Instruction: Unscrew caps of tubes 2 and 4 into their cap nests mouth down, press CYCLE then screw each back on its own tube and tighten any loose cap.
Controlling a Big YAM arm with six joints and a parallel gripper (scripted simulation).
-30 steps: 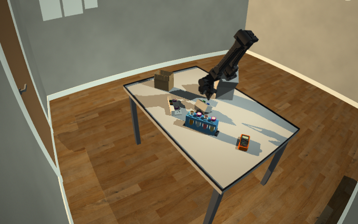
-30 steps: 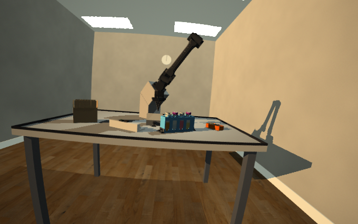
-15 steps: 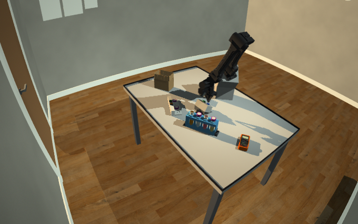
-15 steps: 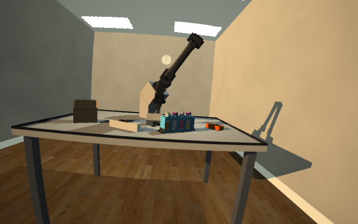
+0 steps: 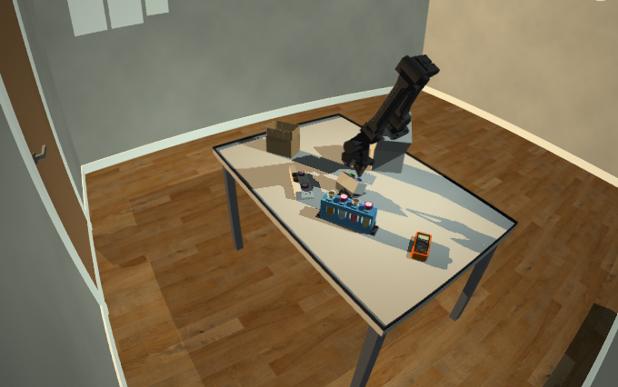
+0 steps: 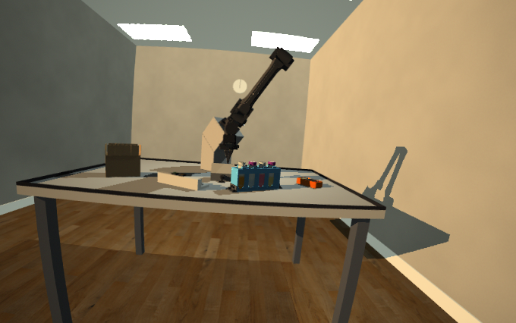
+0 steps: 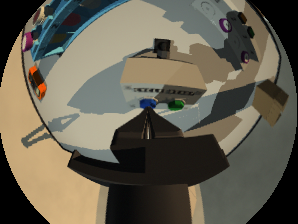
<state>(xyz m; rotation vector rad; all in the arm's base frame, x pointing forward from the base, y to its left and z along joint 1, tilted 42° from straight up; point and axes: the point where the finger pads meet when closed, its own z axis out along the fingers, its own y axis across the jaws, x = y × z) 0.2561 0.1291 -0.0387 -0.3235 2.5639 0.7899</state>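
The claw [image 5: 360,174] [image 6: 228,161] [image 7: 148,110] has its dark, tapered fingertips together, at the blue key [image 7: 148,104] on a sloped, matte beige housing [image 5: 350,183] [image 7: 162,75]; contact is unclear. A rounded green key [image 7: 176,105] sits beside it, under dark lettering too small to read. Two purple, round caps stand in the flat grey tray [image 5: 306,193] [image 7: 206,10]. The glossy blue rack [image 5: 347,223] [image 6: 256,186] [image 7: 62,35] holds four tubes, two purple-capped. A ribbed cardboard box [image 5: 283,141] [image 6: 122,165] [image 7: 270,102] and an orange-edged meter [image 5: 421,246] [image 6: 309,182] [image 7: 37,83] stand apart.
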